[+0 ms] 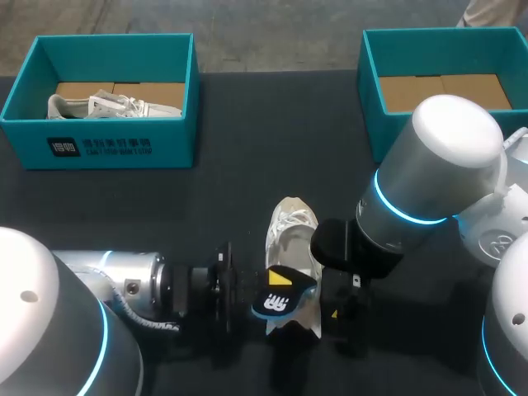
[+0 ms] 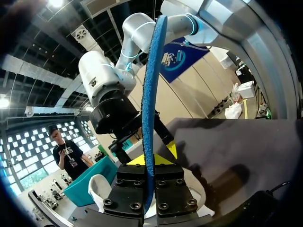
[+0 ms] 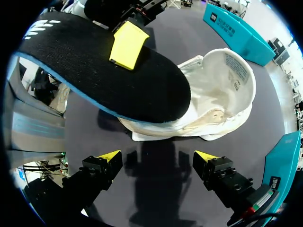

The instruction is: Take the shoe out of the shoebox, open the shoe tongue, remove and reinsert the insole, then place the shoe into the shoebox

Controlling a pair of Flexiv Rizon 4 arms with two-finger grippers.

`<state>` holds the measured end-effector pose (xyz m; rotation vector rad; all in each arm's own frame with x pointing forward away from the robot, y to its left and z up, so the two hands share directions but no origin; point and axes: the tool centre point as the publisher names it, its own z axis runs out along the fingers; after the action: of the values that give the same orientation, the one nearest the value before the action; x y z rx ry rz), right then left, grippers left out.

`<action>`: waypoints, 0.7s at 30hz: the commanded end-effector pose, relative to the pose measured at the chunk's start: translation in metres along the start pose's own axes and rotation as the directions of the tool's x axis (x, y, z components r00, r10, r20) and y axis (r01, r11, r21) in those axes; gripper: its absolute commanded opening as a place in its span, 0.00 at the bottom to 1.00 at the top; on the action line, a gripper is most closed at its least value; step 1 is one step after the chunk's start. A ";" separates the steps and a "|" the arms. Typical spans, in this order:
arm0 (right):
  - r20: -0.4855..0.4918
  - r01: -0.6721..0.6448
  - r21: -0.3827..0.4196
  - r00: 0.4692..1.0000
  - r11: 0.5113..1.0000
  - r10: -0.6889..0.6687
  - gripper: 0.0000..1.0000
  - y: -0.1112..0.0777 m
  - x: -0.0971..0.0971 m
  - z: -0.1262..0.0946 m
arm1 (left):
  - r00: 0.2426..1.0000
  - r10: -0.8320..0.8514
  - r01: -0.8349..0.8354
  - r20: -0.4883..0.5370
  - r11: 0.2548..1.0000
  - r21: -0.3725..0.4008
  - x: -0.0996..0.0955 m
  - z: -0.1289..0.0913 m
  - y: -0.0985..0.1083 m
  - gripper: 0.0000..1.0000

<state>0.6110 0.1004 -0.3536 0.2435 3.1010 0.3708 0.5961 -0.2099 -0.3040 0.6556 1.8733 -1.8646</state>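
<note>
Pinching the insole (image 2: 150, 118) edge-on: left gripper (image 2: 152, 160) jaws clamped on both faces, holding it just above the shoe (image 1: 293, 235), which lies mid-table. Right gripper (image 3: 157, 156) jaws spread, empty, shoe just ahead of them, not between.

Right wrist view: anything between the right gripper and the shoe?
No. In that view only bare table separates the open right gripper from the shoe. The insole hangs over the shoe, not in the gap.
</note>
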 end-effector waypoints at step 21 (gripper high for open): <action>0.003 0.000 -0.001 1.000 1.000 0.000 1.00 -0.001 0.001 0.001 | 1.000 -0.014 0.014 -0.012 1.000 -0.021 -0.005 0.005 0.024 0.00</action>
<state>0.6110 0.1004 -0.3536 0.2435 3.1010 0.3709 0.6115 -0.2107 -0.3185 0.6456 1.9041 -1.8524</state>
